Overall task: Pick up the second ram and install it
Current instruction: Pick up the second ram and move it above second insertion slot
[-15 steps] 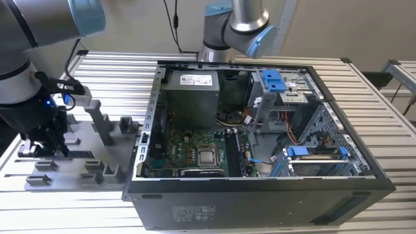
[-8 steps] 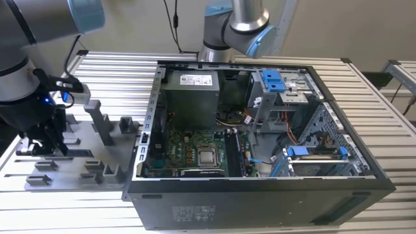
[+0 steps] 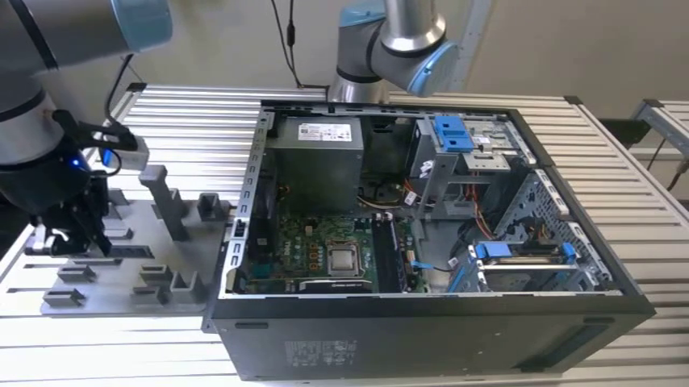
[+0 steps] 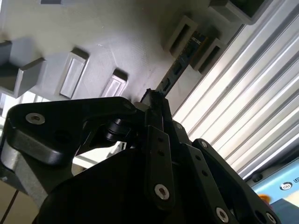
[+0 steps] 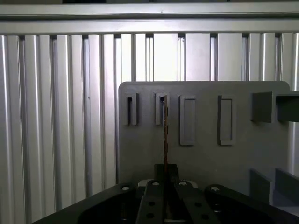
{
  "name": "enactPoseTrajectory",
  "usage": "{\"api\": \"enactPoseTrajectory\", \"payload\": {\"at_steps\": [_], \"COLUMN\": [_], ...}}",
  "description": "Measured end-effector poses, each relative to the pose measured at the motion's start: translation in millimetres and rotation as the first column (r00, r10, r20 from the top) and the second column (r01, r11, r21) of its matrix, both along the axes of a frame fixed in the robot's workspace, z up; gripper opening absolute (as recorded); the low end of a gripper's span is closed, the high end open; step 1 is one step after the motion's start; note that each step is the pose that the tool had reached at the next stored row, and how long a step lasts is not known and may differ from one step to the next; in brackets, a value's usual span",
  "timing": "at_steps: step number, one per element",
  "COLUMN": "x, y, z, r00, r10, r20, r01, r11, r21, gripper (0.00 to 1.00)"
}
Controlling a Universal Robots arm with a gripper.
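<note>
Gripper (image 5: 166,176) and work fixture, with the open computer case (image 3: 431,339) off to one side. In both wrist views the gripper's two black fingers stand closed against the opposite faces of the second ram (image 5: 164,135), clamping its near end. The pads' contact faces are hidden behind the fingers themselves. In the second wrist view the gripper (image 4: 156,100) meets the stick (image 4: 174,74) at the very tip of the fingers, and the linkage behind them covers the stick's near end. From the fingertips the stick runs straight ahead, and its far end is free above the grey fixture plate (image 5: 205,154). In the first wrist view the stick is edge-on, a thin dark line, so its chips and label cannot be made out. In the second wrist view a few dark chips show along its face. Raised rectangular pockets flank the stick. Past the plate's far edge lies the slotted aluminium table (image 5: 56,116). In the exterior view the gripper (image 3: 73,232) hangs low over the plate (image 3: 129,278), its tips lost against dark shadow. A second arm (image 3: 393,40), cut off by the frame edge, stands beyond the case.
</note>
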State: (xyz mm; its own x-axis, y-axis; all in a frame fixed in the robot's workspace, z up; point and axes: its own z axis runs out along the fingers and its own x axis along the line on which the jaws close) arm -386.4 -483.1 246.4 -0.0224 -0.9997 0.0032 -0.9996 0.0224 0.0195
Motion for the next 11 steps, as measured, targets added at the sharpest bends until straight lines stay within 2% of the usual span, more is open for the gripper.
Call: {"api": "enactPoseTrajectory", "payload": {"at_steps": [11], "x": [0.0], "y": [0.0], "z": [5.2], "r00": [1.0000], "r10": [0.000], "r20": [0.0000], "r01": [0.000], "r11": [1.0000], "r21": [-0.0001], "gripper": [0.14]}}
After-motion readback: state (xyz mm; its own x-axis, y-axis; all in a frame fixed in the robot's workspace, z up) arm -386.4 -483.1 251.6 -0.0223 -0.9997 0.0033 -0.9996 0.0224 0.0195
